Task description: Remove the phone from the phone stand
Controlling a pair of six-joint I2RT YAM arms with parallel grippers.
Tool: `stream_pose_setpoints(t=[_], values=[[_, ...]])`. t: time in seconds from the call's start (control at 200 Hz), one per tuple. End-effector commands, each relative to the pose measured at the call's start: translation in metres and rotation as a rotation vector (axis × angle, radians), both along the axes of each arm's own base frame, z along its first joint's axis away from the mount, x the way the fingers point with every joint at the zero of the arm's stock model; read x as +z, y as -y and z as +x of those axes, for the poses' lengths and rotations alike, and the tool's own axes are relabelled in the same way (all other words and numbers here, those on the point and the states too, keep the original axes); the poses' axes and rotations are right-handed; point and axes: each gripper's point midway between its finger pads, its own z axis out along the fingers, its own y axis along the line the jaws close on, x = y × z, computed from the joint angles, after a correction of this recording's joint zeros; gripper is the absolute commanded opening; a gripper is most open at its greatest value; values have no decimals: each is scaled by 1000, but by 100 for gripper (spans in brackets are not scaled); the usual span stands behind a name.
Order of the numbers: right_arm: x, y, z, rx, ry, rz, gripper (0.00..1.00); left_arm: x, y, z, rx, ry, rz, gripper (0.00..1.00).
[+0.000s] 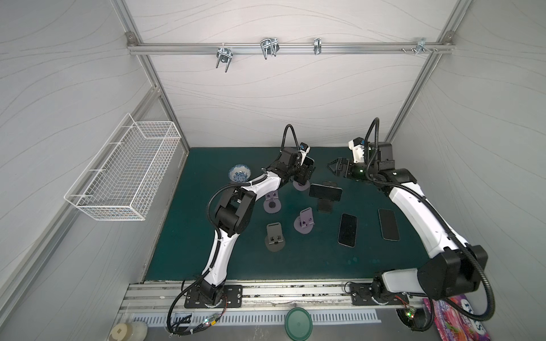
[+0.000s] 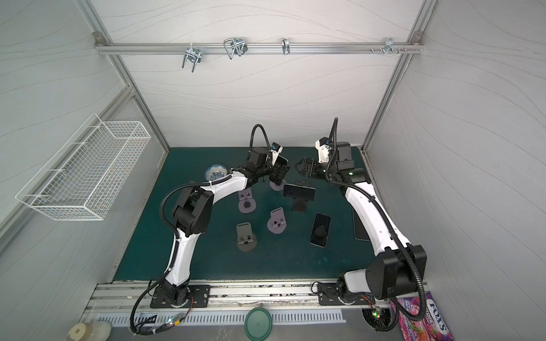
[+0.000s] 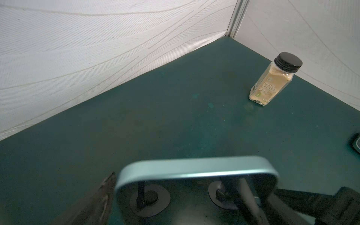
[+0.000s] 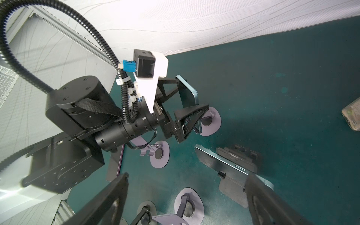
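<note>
Pale-blue metal edged the phone (image 3: 194,167) your left gripper (image 4: 191,94) clamped between wide-set jaws, just above a lilac stand (image 4: 212,126). Beside it a second phone (image 1: 325,192) sat on a black stand (image 1: 325,207); your right gripper (image 1: 332,169) hovered near it, gaping and empty, arm reaching leftward.

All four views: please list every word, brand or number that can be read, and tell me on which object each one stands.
"ONION POWDER": on the label of the spice jar, left wrist view; the smaller print below it is too blurred to read.
"FOX'S": on the candy bag, in a top view.
"ERRIES": beside it on the same bag; the start of the word is hidden.
</note>
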Motion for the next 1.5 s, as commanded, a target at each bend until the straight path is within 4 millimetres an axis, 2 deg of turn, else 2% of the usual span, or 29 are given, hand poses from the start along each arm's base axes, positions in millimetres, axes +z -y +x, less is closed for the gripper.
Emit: stream_pose_setpoints(t=[0.0, 0.79, 1.035, 1.495], values=[[7, 5, -4, 1, 34, -15, 95, 18, 10, 12, 6, 74, -25, 99], [0, 7, -2, -4, 27, -21, 95, 5, 17, 13, -29, 60, -24, 94], [-2, 7, 0, -5, 21, -21, 95, 3, 13, 16, -22, 49, -29, 88], [-1, 7, 1, -5, 24, -19, 95, 11, 13, 17, -35, 56, -39, 79]])
